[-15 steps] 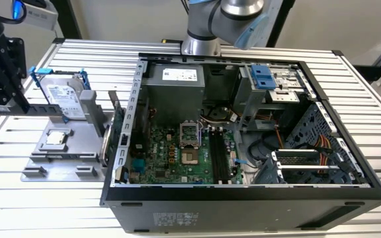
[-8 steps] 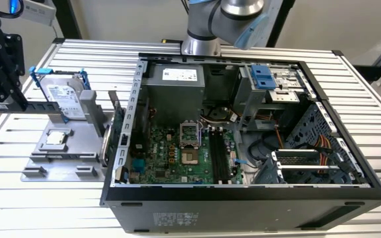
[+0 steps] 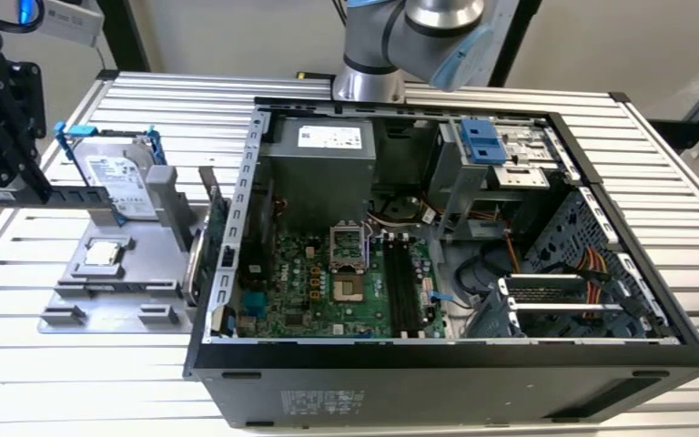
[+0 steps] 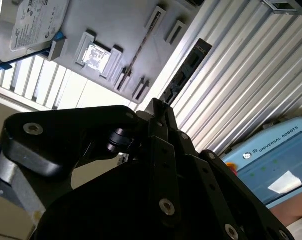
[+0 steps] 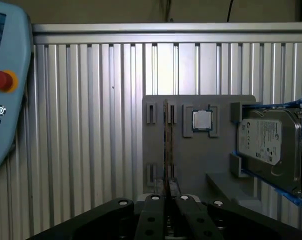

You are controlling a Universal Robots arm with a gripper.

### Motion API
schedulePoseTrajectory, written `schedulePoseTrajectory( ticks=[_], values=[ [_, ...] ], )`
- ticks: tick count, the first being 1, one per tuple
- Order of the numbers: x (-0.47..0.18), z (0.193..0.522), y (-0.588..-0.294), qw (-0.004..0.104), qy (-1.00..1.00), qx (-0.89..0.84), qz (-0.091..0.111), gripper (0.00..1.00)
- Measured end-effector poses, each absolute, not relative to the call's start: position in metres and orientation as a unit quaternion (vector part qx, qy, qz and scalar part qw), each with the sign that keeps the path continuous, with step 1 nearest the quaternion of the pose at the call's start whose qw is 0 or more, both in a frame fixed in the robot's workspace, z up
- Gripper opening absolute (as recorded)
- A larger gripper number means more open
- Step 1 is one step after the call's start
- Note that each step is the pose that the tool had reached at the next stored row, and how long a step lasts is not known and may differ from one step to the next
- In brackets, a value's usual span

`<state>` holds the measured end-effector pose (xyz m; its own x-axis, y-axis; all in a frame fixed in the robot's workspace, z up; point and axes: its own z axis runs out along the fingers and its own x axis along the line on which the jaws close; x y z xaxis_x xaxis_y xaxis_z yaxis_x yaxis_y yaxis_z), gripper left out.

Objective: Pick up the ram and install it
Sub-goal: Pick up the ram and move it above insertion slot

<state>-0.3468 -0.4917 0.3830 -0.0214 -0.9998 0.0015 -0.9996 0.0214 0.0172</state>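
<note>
grey tray (image 3: 106,293) has the chip (image 3: 105,254) and hard drive (image 3: 119,182), jaws clenched on the ram (image 4: 186,70) over the ribbed table (image 3: 83,387)

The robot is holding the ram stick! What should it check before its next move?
1. Grip: the fingers are shut on the ram: ok.
2. Ram out of the grey tray: in the second wrist view it shows against the table slats, not in the tray's holders: ok.
3. Ram straight: in the first wrist view it runs in line with the fingers: ok.
4. Computer case open, motherboard uncovered: ok.
5. Memory slots free: they look empty: ok.
6. Cables by the slots' far end out of the way: cannot tell.
</note>
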Motion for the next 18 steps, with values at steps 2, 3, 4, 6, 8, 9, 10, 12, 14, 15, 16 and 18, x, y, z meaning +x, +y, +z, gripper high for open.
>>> schedulePoseTrajectory(
  ticks=[2, 3, 4, 6, 8, 9, 10, 12, 14, 15, 16, 18],
  values=[
    [-0.345, 0.383, -0.492, 0.006, -0.715, 0.699, -0.006, 0.0],
    [-0.344, 0.383, -0.492, 0.006, -0.715, 0.699, -0.006, 0.0],
    [-0.342, 0.383, -0.492, 0.006, -0.715, 0.699, -0.006, 0.0],
    [-0.339, 0.383, -0.492, 0.006, -0.715, 0.699, -0.006, 0.0],
    [-0.336, 0.383, -0.492, 0.006, -0.715, 0.699, -0.006, 0.0],
    [-0.335, 0.383, -0.492, 0.006, -0.715, 0.699, -0.006, 0.0],
    [-0.334, 0.383, -0.492, 0.006, -0.715, 0.699, -0.006, 0.0],
    [-0.331, 0.383, -0.492, 0.006, -0.715, 0.699, -0.006, 0.0],
    [-0.328, 0.383, -0.492, 0.006, -0.715, 0.699, -0.006, 0.0],
    [-0.327, 0.383, -0.492, 0.006, -0.715, 0.699, -0.006, 0.0],
    [-0.326, 0.383, -0.492, 0.006, -0.715, 0.699, -0.006, 0.0],
    [-0.323, 0.383, -0.492, 0.006, -0.715, 0.699, -0.006, 0.0]
  ],
)
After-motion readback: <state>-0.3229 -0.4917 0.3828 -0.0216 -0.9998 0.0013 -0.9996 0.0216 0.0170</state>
